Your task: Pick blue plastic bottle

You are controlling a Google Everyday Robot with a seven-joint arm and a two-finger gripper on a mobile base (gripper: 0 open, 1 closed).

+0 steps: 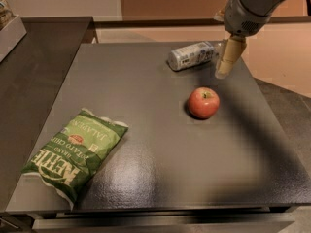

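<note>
The blue plastic bottle (192, 55) lies on its side at the far right of the dark table (146, 96), its cap end pointing right. My gripper (226, 62) hangs from the grey arm at the top right. Its tan tip is just right of the bottle's cap end and well above the table. The gripper holds nothing that I can see.
A red apple (203, 102) stands in front of the bottle, below the gripper. A green chip bag (75, 151) lies at the front left. A dark counter (34, 67) adjoins the table on the left. The table's right edge is close to the gripper.
</note>
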